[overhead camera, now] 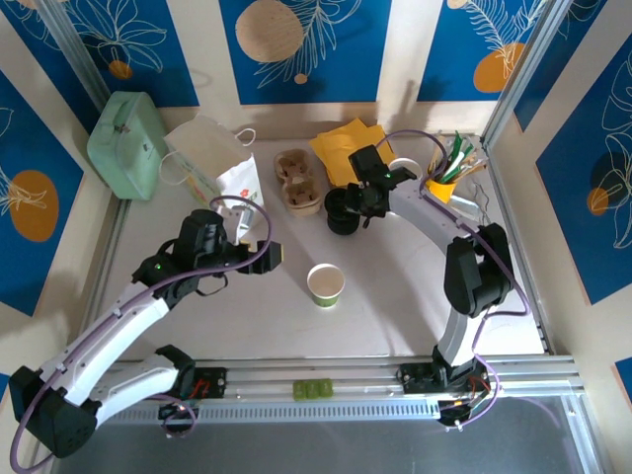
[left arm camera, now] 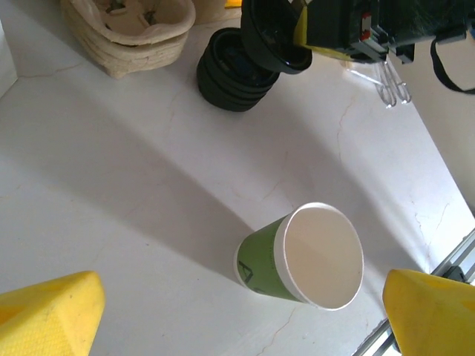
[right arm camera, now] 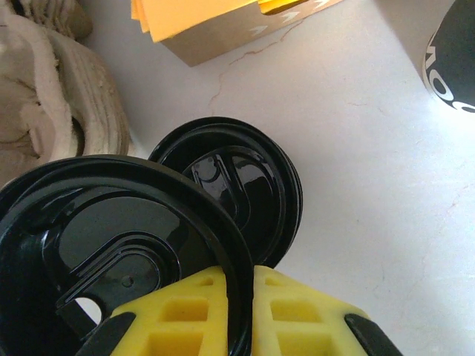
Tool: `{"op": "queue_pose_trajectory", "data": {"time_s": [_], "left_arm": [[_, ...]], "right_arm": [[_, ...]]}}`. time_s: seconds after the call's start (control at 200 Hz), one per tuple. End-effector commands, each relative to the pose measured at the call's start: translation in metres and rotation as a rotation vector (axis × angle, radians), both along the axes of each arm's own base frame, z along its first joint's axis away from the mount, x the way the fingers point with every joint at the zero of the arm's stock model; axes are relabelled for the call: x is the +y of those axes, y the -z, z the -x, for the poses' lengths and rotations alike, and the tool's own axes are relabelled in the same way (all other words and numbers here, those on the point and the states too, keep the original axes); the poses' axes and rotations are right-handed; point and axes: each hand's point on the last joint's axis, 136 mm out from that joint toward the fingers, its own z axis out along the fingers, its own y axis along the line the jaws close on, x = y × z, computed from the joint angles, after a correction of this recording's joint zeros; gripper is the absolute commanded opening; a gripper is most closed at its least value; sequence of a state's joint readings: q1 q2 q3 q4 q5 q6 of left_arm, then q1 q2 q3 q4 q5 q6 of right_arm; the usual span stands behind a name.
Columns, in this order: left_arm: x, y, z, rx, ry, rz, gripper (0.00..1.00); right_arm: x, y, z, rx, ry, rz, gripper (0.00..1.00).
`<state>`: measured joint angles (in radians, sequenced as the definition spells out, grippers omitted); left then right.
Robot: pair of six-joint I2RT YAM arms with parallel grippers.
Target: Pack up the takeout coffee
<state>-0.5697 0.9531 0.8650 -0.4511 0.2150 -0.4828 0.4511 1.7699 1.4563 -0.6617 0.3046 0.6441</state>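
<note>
The right gripper (right arm camera: 241, 297), its arm bent inward toward the far middle of the table (overhead camera: 395, 296), pinches the rim of one black lid (right arm camera: 119, 252) just above a stack of lids (right arm camera: 252, 185), too close-packed to count. The left gripper (overhead camera: 272, 255) hangs empty with its fingers spread, facing the single green cup (overhead camera: 326, 284). The cup stands upright and lidless near mid-table, well apart from the stack.

one green cup (overhead camera: 326, 284), one bag (overhead camera: 212, 158), one box (overhead camera: 126, 143)
</note>
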Motion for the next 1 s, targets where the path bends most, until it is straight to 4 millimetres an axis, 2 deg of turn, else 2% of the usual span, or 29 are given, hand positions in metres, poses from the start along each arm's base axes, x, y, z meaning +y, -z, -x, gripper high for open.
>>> {"op": "queue_pose_trajectory", "data": {"time_s": [0.0, 0.24, 0.47, 0.755, 0.995], "left_arm": [[-0.01, -0.024, -0.005, -0.031, -0.003, 0.07, 0.96], [-0.032, -0.037, -0.009, 0.021, 0.016, 0.183, 0.95], [-0.06, -0.059, -0.007, 0.057, 0.046, 0.339, 0.94], [-0.076, -0.075, -0.007, 0.049, 0.07, 0.41, 0.93], [-0.078, -0.071, -0.011, 0.061, 0.059, 0.402, 0.88]], "right_arm": [[0.004, -0.037, 0.013, -0.055, -0.023, -0.085, 0.12], [0.017, -0.081, 0.048, -0.144, -0.106, -0.166, 0.12], [0.039, -0.111, 0.089, -0.204, -0.212, -0.23, 0.12], [0.072, -0.114, 0.128, -0.146, -0.349, -0.291, 0.12], [0.087, -0.111, 0.141, -0.134, -0.384, -0.278, 0.12]]}}
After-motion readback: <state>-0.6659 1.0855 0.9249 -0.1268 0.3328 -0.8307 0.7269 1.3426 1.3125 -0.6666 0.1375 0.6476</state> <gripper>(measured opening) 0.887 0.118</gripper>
